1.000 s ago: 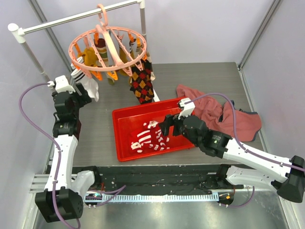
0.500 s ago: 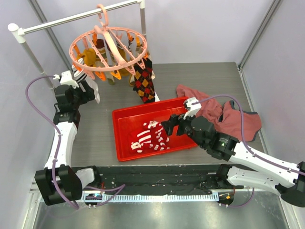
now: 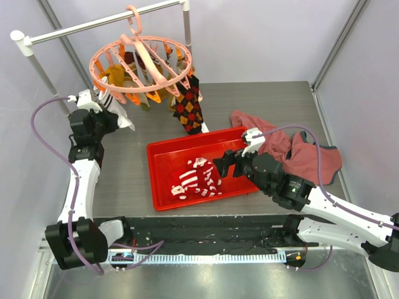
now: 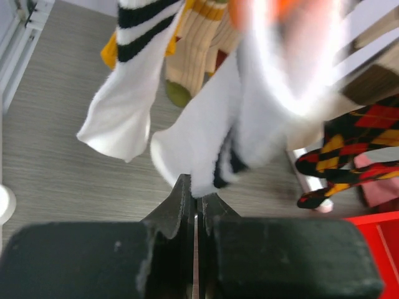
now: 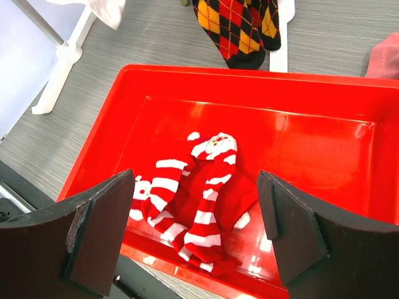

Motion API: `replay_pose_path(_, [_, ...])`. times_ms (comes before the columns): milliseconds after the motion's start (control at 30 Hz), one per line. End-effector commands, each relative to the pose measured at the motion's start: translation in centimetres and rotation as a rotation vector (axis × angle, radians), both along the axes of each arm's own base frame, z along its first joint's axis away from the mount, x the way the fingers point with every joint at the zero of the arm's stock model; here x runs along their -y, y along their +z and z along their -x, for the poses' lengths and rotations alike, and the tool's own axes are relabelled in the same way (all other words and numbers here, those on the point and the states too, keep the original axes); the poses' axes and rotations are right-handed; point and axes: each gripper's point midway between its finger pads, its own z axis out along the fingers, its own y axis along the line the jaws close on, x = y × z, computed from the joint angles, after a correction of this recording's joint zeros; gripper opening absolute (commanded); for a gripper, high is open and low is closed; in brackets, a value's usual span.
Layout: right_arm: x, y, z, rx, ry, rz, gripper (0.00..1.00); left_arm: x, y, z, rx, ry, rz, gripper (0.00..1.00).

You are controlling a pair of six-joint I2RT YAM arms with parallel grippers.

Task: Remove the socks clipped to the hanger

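Note:
The salmon-pink round hanger point(image 3: 140, 62) hangs from the white rail, with socks still pegged under it. My left gripper point(image 3: 105, 117) point(image 4: 196, 194) is at its left side, shut on the toe end of a white sock with dark bands point(image 4: 206, 137) point(image 3: 120, 115). A second white banded sock point(image 4: 124, 106), mustard socks point(image 4: 196, 43) and a dark argyle sock point(image 3: 190, 112) point(image 4: 355, 143) hang beside it. Red-and-white striped socks point(image 3: 196, 177) point(image 5: 206, 199) lie in the red tray. My right gripper point(image 3: 227, 165) point(image 5: 196, 187) hovers open above them, holding nothing.
The red tray point(image 3: 153, 180) point(image 5: 324, 143) sits mid-table in front of the hanger. A reddish-pink cloth point(image 3: 293, 152) lies bunched at the right behind my right arm. The white rail point(image 3: 93, 25) and its foot point(image 5: 62, 68) stand at the back left.
My left gripper has moved up to the hanger's left side and shut on the white sock's toe. The hanger has swung slightly. The right gripper has drifted a little right, still open.

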Motion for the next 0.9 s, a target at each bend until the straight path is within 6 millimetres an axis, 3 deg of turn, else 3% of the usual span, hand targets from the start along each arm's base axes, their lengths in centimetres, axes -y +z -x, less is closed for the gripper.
replay_pose_path(0, [-0.5, 2.8, -0.3, 0.054, 0.009, -0.047, 0.88, 1.4, 3.9, 1.5, 0.109, -0.032, 0.069, 0.0])
replay_pose_path(167, [-2.1, 5.3, 0.0, 0.133, 0.091, -0.107, 0.88, 3.1, 4.7, 3.3, 0.102, -0.08, 0.121, 0.0])
replay_pose_path(300, [-4.9, 6.7, -0.3, 0.197, 0.17, -0.156, 0.88, 5.1, 5.3, 4.6, 0.094, -0.14, 0.189, 0.0])
replay_pose_path(333, [-5.6, 8.2, -0.5, 0.23, 0.182, -0.186, 0.87, 5.5, 5.3, 4.7, 0.09, -0.149, 0.201, 0.0])
replay_pose_path(533, [-9.7, 12.0, -2.2, 0.351, 0.208, -0.164, 0.86, 8.4, 5.5, 6.1, 0.06, -0.25, 0.274, 0.0])
replay_pose_path(700, [-13.8, 12.8, -2.5, 0.435, 0.242, -0.073, 0.86, 9.2, 6.5, 7.3, 0.066, -0.27, 0.319, 0.0])
replay_pose_path(733, [-14.5, 13.8, -2.7, 0.45, 0.242, -0.086, 0.86, 9.5, 6.6, 7.5, 0.064, -0.283, 0.33, 0.0])
replay_pose_path(800, [-16.7, 12.4, -3.1, 0.436, 0.271, -0.066, 0.86, 10.2, 6.8, 7.7, 0.057, -0.302, 0.36, 0.0])
replay_pose_path(833, [-17.3, 13.3, -3.1, 0.466, 0.278, -0.072, 0.86, 10.6, 6.8, 7.9, 0.05, -0.322, 0.371, 0.0])
replay_pose_path(867, [-18.5, 12.0, -3.4, 0.456, 0.291, -0.047, 0.86, 11.0, 6.8, 8.0, 0.044, -0.333, 0.385, 0.0])
